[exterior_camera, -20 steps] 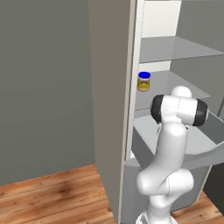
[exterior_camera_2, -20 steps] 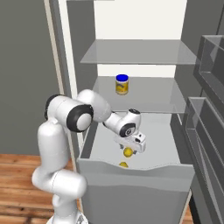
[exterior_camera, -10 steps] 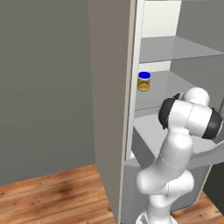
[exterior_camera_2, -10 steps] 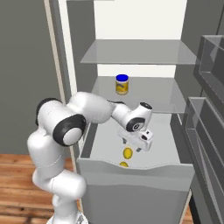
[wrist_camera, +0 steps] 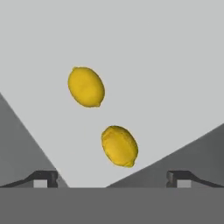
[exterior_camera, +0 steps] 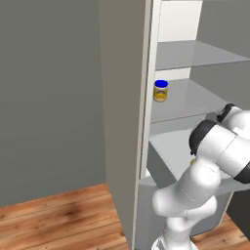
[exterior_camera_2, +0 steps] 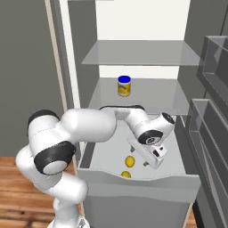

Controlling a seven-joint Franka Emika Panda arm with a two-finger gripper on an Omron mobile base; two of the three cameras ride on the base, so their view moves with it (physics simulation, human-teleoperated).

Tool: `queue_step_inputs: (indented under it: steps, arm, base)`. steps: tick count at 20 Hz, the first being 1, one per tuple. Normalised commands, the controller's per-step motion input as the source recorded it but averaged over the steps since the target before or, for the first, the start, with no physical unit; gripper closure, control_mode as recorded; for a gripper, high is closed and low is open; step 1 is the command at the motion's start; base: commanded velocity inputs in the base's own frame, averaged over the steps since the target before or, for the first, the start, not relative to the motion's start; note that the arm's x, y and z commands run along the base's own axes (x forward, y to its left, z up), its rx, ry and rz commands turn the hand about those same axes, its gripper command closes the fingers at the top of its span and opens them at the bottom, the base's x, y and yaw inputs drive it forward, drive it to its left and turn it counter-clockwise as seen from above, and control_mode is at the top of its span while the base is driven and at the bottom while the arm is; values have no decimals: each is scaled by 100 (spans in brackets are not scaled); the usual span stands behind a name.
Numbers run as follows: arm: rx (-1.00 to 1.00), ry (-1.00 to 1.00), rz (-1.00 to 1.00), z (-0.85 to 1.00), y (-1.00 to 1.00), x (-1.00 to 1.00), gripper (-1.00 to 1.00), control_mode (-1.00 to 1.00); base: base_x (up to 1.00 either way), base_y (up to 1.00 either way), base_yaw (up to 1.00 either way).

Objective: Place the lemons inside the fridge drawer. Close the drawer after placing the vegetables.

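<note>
Two bright yellow lemons (wrist_camera: 86,86) (wrist_camera: 119,145) are seen against the plain light grey floor of the fridge drawer (exterior_camera_2: 138,182). The jar (exterior_camera_2: 124,86) is coloured yellow with a blue lid. The fridge (exterior_camera: 122,117) is grey outside and white inside, with translucent grey shelves (exterior_camera_2: 142,53). The floor (exterior_camera: 53,219) is patterned in brown wood grain.

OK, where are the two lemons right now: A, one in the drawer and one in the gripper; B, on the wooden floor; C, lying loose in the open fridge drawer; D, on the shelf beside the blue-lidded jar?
C: both lemons lie on the floor of the pulled-out drawer, and the gripper above them is open and holds nothing.
</note>
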Motion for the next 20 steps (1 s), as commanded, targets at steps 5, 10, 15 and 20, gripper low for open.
queue_step_inputs:
  steps: [5, 10, 15, 20]
  arm:
    - [12, 0, -22, 31, -25, -77, -100, -100]
    - [9, 0, -21, 26, -12, -71, -100, -100]
    - [4, 0, -20, 32, -4, -84, -100, -100]
    - [2, 0, -19, 5, -11, -90, -100, -100]
  base:
    - [0, 0, 0]
    - [0, 0, 0]
    - [0, 0, 0]
    - [0, 0, 0]
